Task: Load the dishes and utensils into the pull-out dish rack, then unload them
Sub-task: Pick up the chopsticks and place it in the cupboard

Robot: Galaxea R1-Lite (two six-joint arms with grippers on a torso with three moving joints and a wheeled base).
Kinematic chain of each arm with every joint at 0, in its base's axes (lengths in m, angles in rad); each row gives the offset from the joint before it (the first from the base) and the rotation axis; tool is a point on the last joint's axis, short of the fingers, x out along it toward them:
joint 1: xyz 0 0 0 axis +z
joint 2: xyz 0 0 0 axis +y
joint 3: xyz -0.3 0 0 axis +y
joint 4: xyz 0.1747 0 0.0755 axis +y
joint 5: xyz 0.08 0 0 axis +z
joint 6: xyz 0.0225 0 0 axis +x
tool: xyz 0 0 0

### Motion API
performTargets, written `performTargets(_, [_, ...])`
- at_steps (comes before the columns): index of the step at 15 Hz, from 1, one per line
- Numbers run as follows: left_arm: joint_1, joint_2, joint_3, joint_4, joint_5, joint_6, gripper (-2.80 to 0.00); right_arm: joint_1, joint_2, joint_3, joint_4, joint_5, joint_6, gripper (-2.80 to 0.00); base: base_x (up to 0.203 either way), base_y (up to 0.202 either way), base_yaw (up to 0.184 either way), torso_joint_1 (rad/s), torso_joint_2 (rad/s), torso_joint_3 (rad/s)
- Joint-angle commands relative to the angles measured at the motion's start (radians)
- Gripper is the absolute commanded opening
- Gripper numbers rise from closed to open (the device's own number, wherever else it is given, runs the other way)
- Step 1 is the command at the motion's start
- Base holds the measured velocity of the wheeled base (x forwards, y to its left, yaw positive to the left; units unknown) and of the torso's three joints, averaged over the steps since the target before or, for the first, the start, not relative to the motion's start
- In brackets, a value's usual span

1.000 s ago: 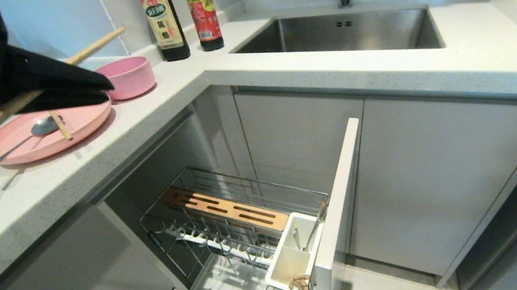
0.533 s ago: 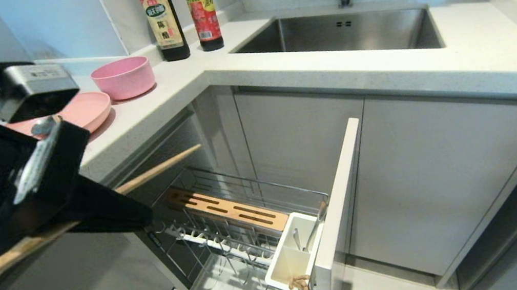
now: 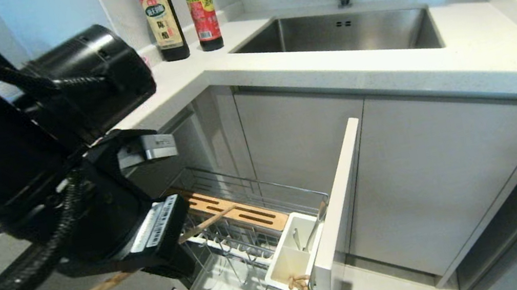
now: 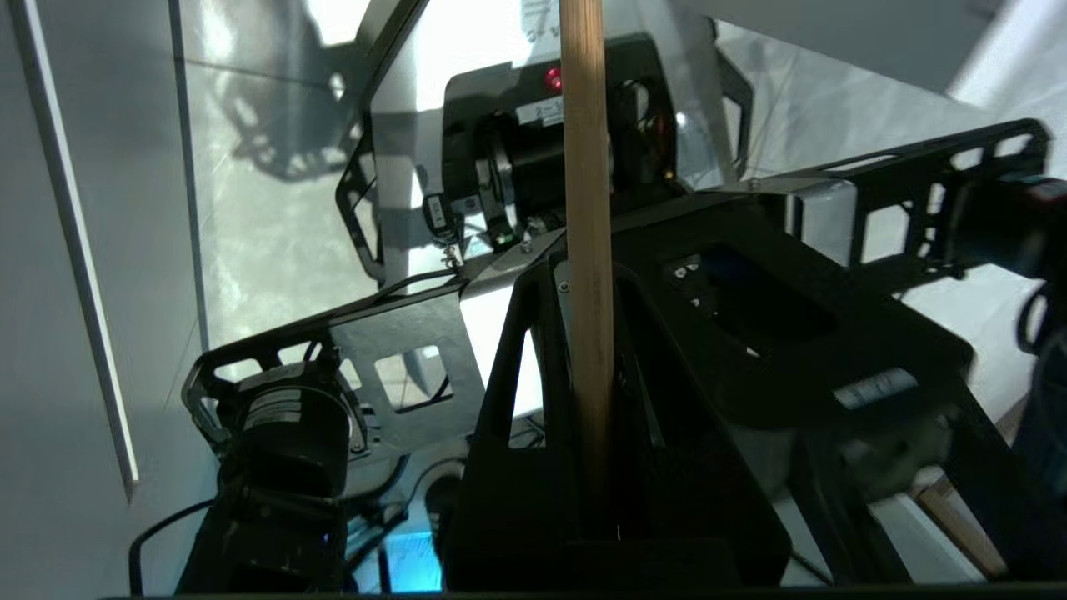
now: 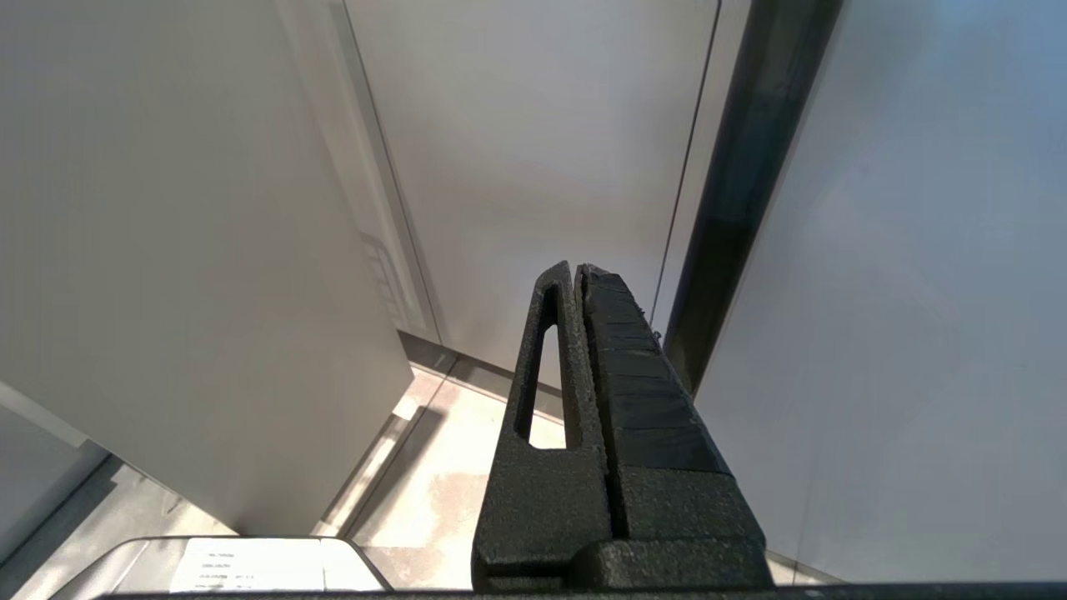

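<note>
My left gripper (image 4: 583,279) is shut on one light wooden chopstick (image 4: 583,167), which runs lengthwise between the fingers. In the head view the left arm fills the left side. The chopstick (image 3: 206,223) sticks out of it both ways, its far tip over the bamboo strip of the pull-out dish rack (image 3: 251,195). The rack stands pulled out below the counter, with its white utensil cup (image 3: 291,259) at the front by the grey cabinet front (image 3: 339,215). The arm hides the pink plate, bowl and spoon. My right gripper (image 5: 575,271) is parked, shut and empty.
Two dark sauce bottles (image 3: 161,17) stand at the back of the white counter (image 3: 382,73), beside the steel sink (image 3: 339,31) and tap. Closed grey cabinet doors (image 3: 444,172) flank the open rack. The right wrist view shows cabinet fronts and floor.
My left arm has swung from above the pink plate on the counter down and rightward to the rack, carrying the chopstick. It now covers the plate and bowl. The right arm has not moved.
</note>
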Motion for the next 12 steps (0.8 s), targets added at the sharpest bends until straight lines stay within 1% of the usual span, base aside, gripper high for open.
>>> performTargets(1, [-0.009,0.069,0.060,-0.034,0.000,-0.003,-2.80,0.000,0.000,0.002,0.000,0.000,0.000,-2.80,0.000,0.000,0.000,0.000,0.00,0.000])
performTargets(2, [-0.014,0.099,0.082,-0.062,0.000,-0.002,-2.80,0.000,0.000,0.002,0.000,0.000,0.000,-2.80,0.000,0.000,0.000,0.000,0.00,0.000])
performTargets(6, [-0.049,0.188,0.130,-0.103,-0.001,-0.001,-2.80,0.000,0.000,0.002,0.000,0.000,0.000,-2.80,0.000,0.000,0.000,0.000,0.00,0.000])
performTargets(12, [-0.055,0.290,0.156,-0.169,-0.001,-0.002,-2.80,0.000,0.000,0.002,0.000,0.000,0.000,-2.80,0.000,0.000,0.000,0.000,0.00,0.000])
